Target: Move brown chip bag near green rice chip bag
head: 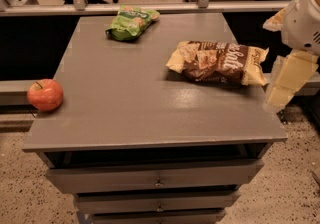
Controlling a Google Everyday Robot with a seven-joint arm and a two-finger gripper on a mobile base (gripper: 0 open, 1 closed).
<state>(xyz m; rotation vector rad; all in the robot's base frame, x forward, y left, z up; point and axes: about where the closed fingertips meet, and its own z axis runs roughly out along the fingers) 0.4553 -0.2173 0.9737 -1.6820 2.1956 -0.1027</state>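
Brown chip bag (217, 62): lies flat on the right half of the grey cabinet top (130, 113), long side running left to right, pale yellow ends, white script facing up.

Green rice chip bag (131, 22): lies flat near the far edge, left of centre, well apart from the brown one.

Gripper (279, 97): pale yellow, hanging downward from a white arm (305, 18) past the right edge of the top, just beside the brown bag's right end (open or closed: cannot tell; nothing visibly held).

Apple (45, 94): red, upright, at the left edge towards the front.

Drawers (157, 180): stacked under the top, small knobs at centre.

Floor (20, 193): speckled.
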